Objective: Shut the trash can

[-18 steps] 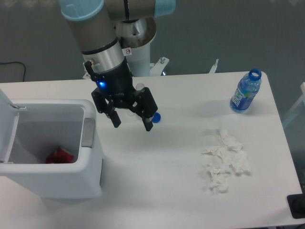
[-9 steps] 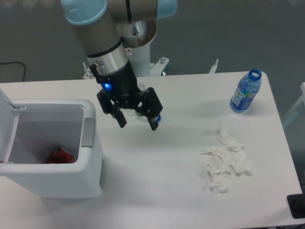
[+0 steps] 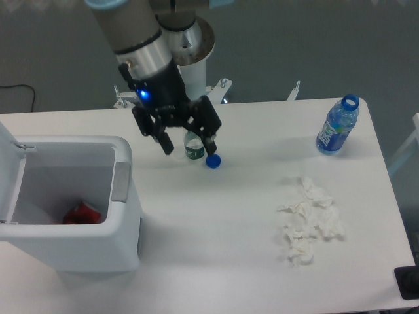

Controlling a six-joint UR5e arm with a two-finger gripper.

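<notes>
In the fixed camera view, the gripper [image 3: 189,143] is hanging over the table [image 3: 216,235] with fingers spread wide, gripping nothing. The trash can [image 3: 98,242] is sitting at the left edge, lid [image 3: 6,170] standing open, something red [image 3: 82,213] lying inside. A small bottle [image 3: 193,146] is standing behind the gripper.

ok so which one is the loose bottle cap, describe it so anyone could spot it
Start at the white bin on the table's left, then look right to the black tool. Just below its right finger lies the cap: a small blue disc beside a little green-labelled bottle, alone on the tabletop.
</notes>
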